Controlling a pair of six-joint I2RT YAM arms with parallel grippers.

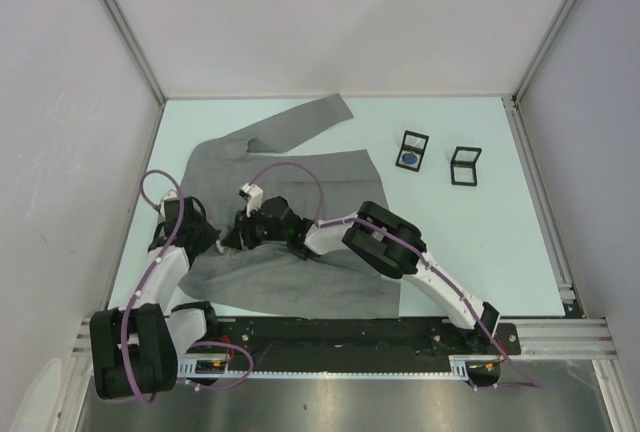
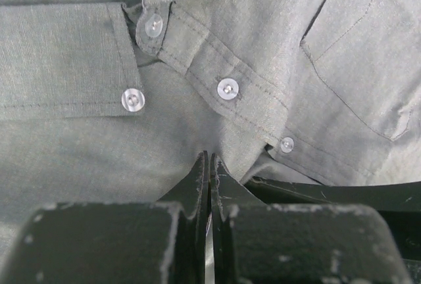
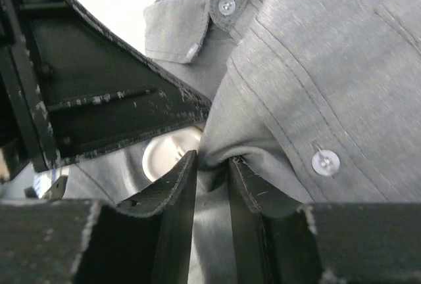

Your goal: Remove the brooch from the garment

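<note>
Two end effectors were crowded onto one patch of cloth near the collar. The garment (image 1: 300, 167) was spread flat on the surface (image 1: 490, 242), one sleeve thrown out toward the far wall, well apart from two small black cases (image 1: 412, 149) on the right. The left end effector (image 2: 209, 161) was closed tight, a pucker of the button placket pinched at its tips and creases drawn in toward them. The right end effector (image 3: 212, 163) was set narrow, with a raised fold of grey cloth caught between its fingers (image 3: 176, 192); how firmly could not be judged. Just beside that fold, half hidden under the left end effector, the brooch (image 3: 166, 154) was thought to be seen as a pale round disc, its fastening out of sight.

Now for the handling. The cloth was judged soft and limp, so it could be expected to lift and bunch with any pull unless it was pinned down close to the disc. The brooch was judged small, rigid, light and smooth-faced, so slipping was to be feared. Its rim was reckoned the place to be gripped, edge-on, with the cloth held down right beside it. A hard tug was to be avoided, since the weave could be torn by a pin.
</note>
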